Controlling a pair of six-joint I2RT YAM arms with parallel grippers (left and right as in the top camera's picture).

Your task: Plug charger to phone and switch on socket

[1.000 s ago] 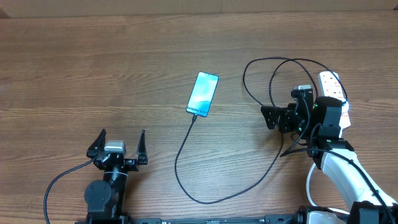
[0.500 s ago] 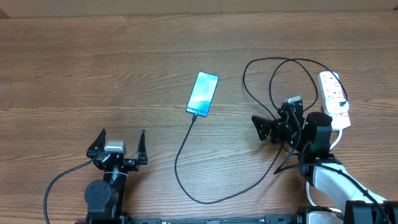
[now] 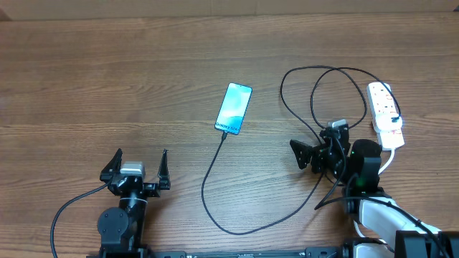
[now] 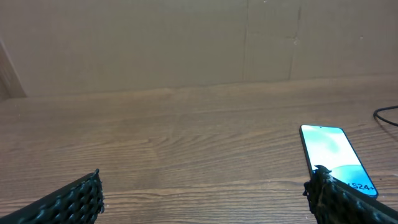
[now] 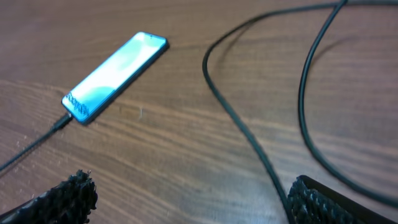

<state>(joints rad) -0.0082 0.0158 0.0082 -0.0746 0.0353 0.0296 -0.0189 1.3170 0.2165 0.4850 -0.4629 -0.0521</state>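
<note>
The phone (image 3: 234, 108) lies face up mid-table, screen lit light blue. The charger (image 3: 215, 215), a thin black cable, meets the phone's near short edge, curves toward me and runs right into loops beside the white socket (image 3: 385, 111) at the far right. My right gripper (image 3: 315, 143) hovers open left of the socket, over the cable loops, holding nothing. Its wrist view shows the phone (image 5: 115, 74), the charger (image 5: 249, 134) and the open gripper (image 5: 189, 186). My left gripper (image 3: 136, 166) rests open near the front left. In its view, the phone (image 4: 333, 155) lies ahead of the gripper (image 4: 204, 186) on the right.
The wooden table (image 3: 107, 79) fills the scene. The socket's white lead (image 3: 391, 154) bends down from the strip near my right arm's white base. A brown board wall (image 4: 186, 43) stands along the table's far edge.
My right arm has drawn back from the socket, moving left and toward the front edge. Its jaws stay open. The left arm, phone and cable have not moved.
</note>
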